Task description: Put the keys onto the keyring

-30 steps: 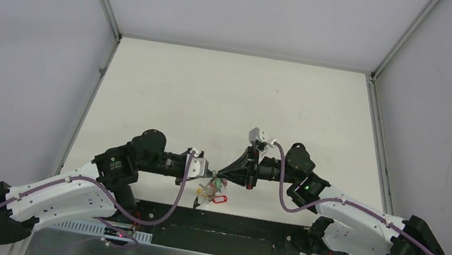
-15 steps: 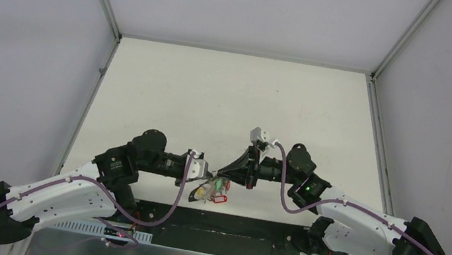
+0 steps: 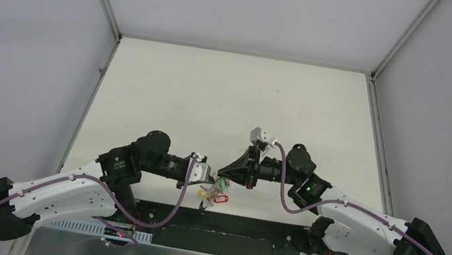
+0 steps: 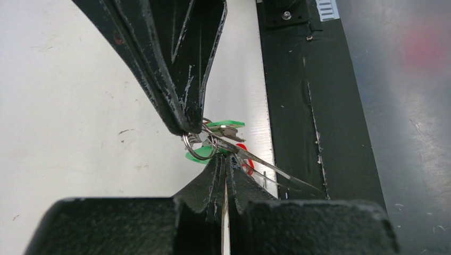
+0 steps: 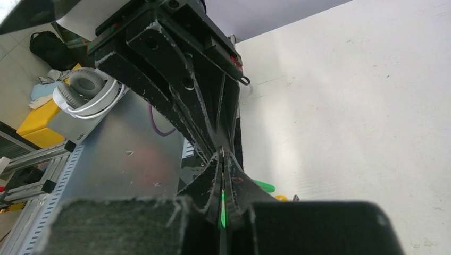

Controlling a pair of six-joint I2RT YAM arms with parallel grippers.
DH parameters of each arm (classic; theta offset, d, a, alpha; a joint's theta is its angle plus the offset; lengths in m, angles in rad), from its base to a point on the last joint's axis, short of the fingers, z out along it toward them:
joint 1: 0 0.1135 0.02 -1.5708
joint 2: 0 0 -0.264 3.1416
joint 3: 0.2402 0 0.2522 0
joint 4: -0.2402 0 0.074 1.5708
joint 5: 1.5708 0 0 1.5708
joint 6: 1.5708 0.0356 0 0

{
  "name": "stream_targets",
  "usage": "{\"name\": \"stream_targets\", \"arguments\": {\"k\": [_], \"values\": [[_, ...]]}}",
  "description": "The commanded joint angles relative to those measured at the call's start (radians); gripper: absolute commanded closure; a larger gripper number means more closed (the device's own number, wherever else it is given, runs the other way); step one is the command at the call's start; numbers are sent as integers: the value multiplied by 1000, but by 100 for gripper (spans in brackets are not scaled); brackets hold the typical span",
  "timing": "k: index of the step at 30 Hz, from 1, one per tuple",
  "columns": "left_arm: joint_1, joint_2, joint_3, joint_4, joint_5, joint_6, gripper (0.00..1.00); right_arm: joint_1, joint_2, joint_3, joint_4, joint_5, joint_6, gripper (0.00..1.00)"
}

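Where both jaws meet, each is pinched shut on the keyring [image 3: 214, 191].

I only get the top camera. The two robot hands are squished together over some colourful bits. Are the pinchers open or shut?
Observer: Both shut. The left wrist camera shows the left gripper clamped shut just below a small silver split ring.
Operator: Is the other hand touching that ring?
Observer: The right gripper has its tip right at it, beside a green oval plastic tag.
Operator: Is there a big ring too?
Observer: A thin grey metal wire runs out of the bundle towards the black base strip; whether it closes into a loop is out of frame.
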Motion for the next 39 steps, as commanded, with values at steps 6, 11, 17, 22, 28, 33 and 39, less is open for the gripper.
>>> {"name": "stream_targets", "arguments": {"k": [6, 11, 17, 22, 28, 33, 39], "values": [[-42, 32, 45, 120, 48, -86, 100, 1, -27, 25, 47, 31, -21, 100], [-49, 25, 46, 151, 61, -104, 100, 1, -29, 29, 42, 33, -23, 100], [-49, -15, 38, 152, 61, -108, 92, 2, -35, 30, 32, 38, -28, 100], [-49, -54, 38, 144, 34, -117, 76, 0, -38, 25, 13, 46, -41, 100], [-49, -66, 66, 121, -14, -121, 45, -6, -28, 14, 8, 55, -54, 100], [-49, -43, 99, 105, -62, -151, 25, -32, -9, 5, 8, 45, -55, 100], [-49, 19, 147, 52, -164, -224, 1, -121, 35, -5, 8, -12, -20, 100]]}}
